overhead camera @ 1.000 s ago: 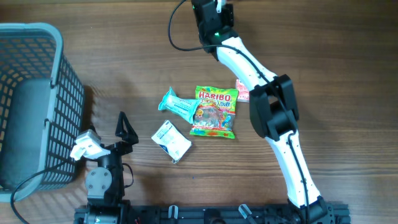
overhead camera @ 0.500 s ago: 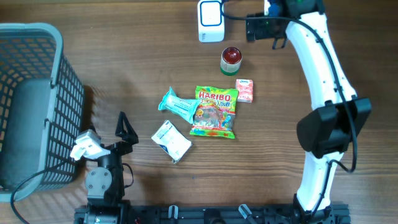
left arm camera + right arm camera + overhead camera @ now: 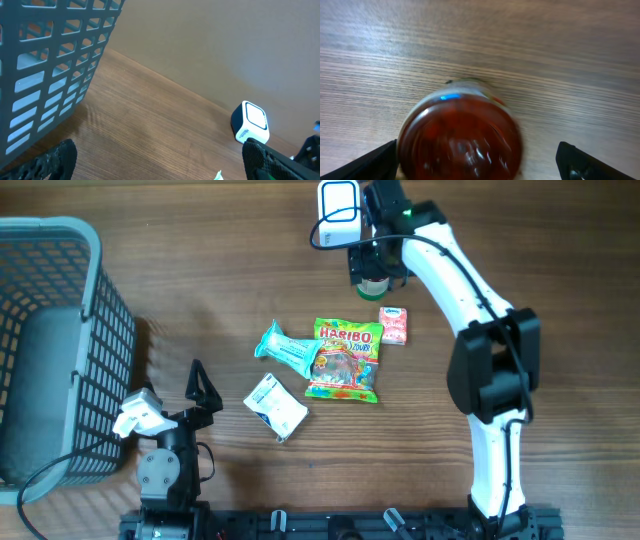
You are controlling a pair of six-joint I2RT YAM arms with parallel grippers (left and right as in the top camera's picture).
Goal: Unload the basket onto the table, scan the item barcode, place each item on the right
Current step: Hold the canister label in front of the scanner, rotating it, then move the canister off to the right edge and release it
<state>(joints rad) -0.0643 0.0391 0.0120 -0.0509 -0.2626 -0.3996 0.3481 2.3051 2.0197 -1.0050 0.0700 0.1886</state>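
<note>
1. One step short of a grasp: poised with the right gripper [image 3: 377, 262] spread wide and empty, directly above the green-lidded jar [image 3: 460, 135].
2. Framed from the right wrist with a fingertip off each side of the jar, touching neither as far as can be told.
3. Found upside down just beside the white scanner [image 3: 338, 202], on its robot-facing side and slightly to the right.
4. Judged to be the pick-up stage; no barcode yet shown to the scanner.
5. Calls next for a straight descent, a firm close on the jar, then a lift and a turn of the label toward the scanner; barcode side not visible.
6. Left lying farther from the scanner: pink packet [image 3: 393, 326], Haribo bag [image 3: 345, 360], teal packet [image 3: 285, 348], white packet [image 3: 275, 406].
7. Parked farthest from the scanner, with the left gripper [image 3: 203, 388] open and empty near the grey basket [image 3: 110, 360].
</note>
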